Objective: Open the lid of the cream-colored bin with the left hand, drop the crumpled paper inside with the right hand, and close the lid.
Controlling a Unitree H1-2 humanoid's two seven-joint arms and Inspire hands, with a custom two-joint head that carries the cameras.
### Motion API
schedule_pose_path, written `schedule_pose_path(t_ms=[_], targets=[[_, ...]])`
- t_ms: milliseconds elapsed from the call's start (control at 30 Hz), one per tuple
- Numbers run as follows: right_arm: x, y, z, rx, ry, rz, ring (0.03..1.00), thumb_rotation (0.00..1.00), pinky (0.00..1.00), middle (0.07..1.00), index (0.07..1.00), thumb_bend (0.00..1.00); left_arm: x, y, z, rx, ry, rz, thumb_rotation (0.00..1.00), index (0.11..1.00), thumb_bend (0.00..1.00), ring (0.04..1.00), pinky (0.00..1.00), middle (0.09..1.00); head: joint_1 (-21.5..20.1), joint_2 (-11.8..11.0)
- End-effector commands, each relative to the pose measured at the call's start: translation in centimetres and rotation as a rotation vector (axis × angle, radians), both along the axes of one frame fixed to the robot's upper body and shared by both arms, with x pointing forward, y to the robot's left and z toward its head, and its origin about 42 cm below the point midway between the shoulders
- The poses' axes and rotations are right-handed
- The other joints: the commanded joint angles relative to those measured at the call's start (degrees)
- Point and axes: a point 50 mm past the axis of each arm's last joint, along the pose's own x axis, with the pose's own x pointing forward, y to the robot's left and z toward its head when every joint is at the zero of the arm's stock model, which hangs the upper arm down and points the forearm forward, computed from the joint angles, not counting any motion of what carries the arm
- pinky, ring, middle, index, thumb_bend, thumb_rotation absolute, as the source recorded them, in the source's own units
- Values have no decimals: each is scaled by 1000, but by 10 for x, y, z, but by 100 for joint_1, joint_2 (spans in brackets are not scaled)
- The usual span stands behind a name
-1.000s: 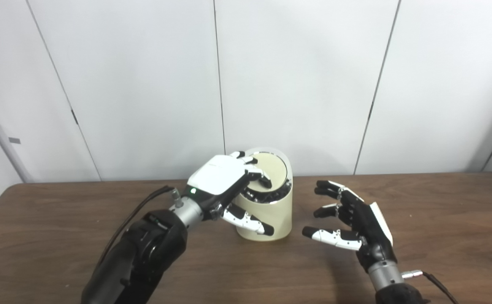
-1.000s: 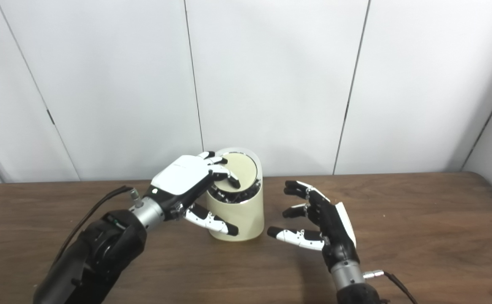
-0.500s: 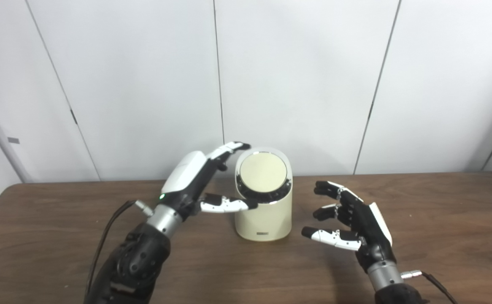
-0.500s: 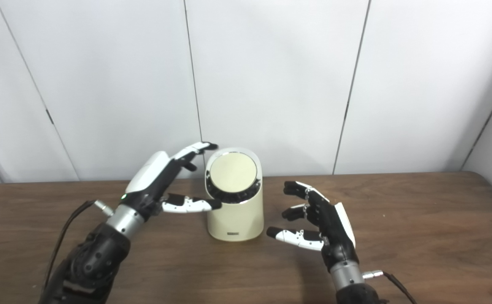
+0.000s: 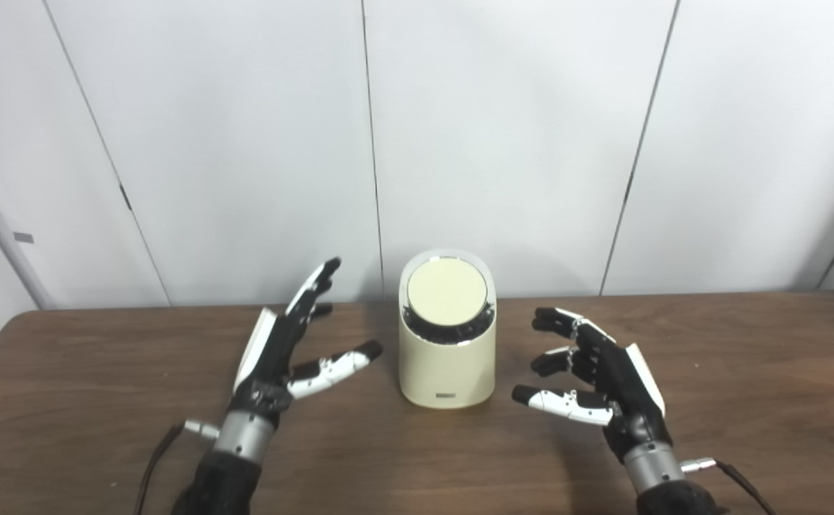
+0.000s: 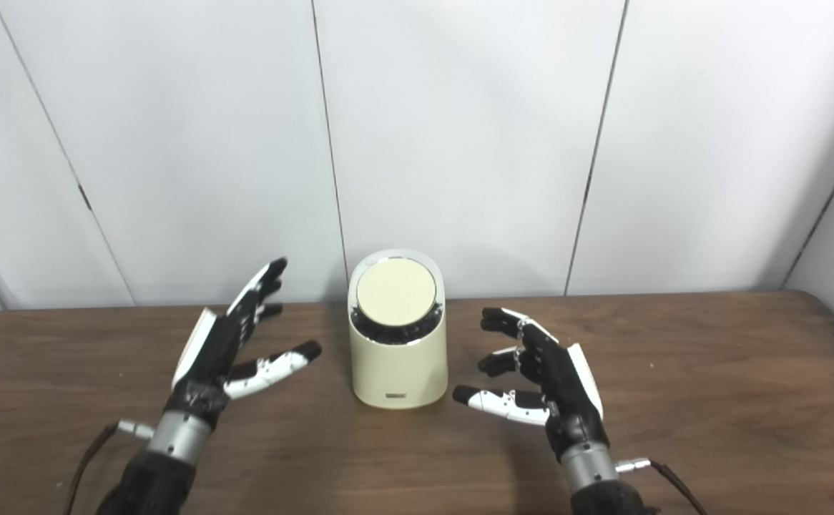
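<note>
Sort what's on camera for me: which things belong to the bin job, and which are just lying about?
Job:
- cream-colored bin, upright on the table
- its round lid, down
- left hand, open, clear of the bin
- right hand, open, empty
- crumpled paper: not visible

Just there:
- wooden table
- white wall panels

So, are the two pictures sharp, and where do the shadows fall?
Left eye view: sharp, even light, no glare; a soft shadow lies on the table under the right hand. Right eye view: equally sharp; the bin casts a faint shadow to its left.
</note>
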Motion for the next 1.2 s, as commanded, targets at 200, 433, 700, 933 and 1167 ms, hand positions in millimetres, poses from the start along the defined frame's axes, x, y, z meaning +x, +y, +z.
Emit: schedule_pose_path(t_ms=[200,433,700,933,1167], targets=[[2,-2,17,4,-93,22,531,77,501,764,753,708,-6,4,-5,-105,-13,38,442,1000,761,905,862,926,30,-25],[1,-3,16,3,-95,14,563,140,554,770,755,734,-11,11,-18,-152,24,71,380,929,763,776,660,836,44,-22],[2,-3,14,8,-97,3,565,124,641,766,754,731,-10,15,-24,-167,47,60,379,886,771,766,614,818,11,-87],[1,-2,13,22,-102,-1,569,114,577,768,759,728,-11,14,-28,-170,53,58,369,859,780,758,617,805,3,-115],[1,-4,13,24,-103,-2,592,142,585,769,763,745,-10,13,-28,-167,60,55,369,856,779,759,628,804,13,-123]])
